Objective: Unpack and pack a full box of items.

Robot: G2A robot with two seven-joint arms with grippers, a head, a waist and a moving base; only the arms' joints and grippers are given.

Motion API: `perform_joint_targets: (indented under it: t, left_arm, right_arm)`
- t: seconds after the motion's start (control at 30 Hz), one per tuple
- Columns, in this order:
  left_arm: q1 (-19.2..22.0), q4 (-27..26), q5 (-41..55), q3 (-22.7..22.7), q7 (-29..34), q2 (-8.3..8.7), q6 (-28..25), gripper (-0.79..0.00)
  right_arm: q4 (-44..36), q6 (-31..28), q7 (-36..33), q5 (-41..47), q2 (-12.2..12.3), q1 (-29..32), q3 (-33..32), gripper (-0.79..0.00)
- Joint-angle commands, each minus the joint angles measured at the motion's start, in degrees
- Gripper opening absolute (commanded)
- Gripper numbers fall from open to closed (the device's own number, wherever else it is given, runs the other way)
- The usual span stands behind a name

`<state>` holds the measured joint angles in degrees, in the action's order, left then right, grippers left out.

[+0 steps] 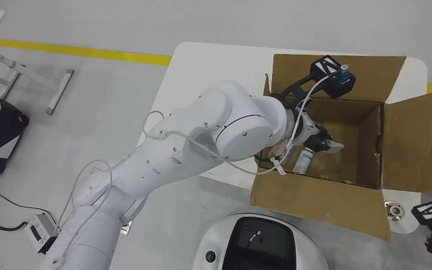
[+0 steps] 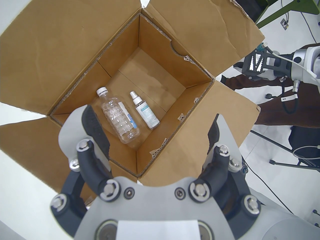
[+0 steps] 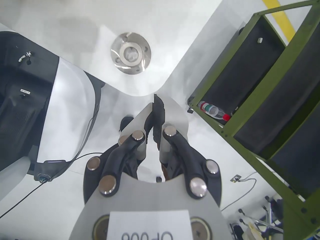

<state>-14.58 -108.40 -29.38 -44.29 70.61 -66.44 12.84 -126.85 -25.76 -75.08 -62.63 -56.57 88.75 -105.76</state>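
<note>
Cardboard box [image 2: 117, 58], one, is sitting on the white table [image 1: 202, 67] with four flaps spreading outward. Two items are lying side by side on its floor: one clear plastic bottle [image 2: 119, 116] with a white cap, and one small spray bottle [image 2: 145, 112]. Left tool [image 2: 152, 116], one, is hovering above the box opening, fingers spreading wide, gripping nothing. Right tool [image 3: 155, 101], one, is hanging by the table's rounded corner near one metal flange [image 3: 130, 53], fingers pressing together, empty.
</note>
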Motion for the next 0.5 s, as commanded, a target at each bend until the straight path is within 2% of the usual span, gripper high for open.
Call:
perform_joint_targets:
  t: [0.0, 0.27, 0.33, 0.4, 0.47]
  left_arm:
    - [0.0, 0.0, 0.0, 0.0, 0.0, 0.0, 0.0, 0.0]
    - [0.0, 0.0, 0.0, 0.0, 0.0, 0.0, 0.0, 0.0]
    - [0.0, 0.0, 0.0, 0.0, 0.0, 0.0, 0.0, 0.0]
    - [0.0, 0.0, 0.0, 0.0, 0.0, 0.0, 0.0, 0.0]
    - [0.0, 0.0, 0.0, 0.0, 0.0, 0.0, 0.0, 0.0]
  right_arm:
    - [0.1, -0.1, 0.2, -0.5, 0.1, -1.2, 1.4, -0.785]
    - [3.3, 0.8, 0.7, -3.5, 0.4, -6.1, 8.3, -0.782]
    - [4.0, 1.0, 0.8, -3.8, 0.4, -6.9, 9.2, -0.763]
    - [4.7, 0.9, 0.7, -4.0, 0.5, -7.6, 10.0, -0.683]
    - [5.1, 0.7, 0.5, -4.1, 0.6, -8.3, 10.7, -0.659]
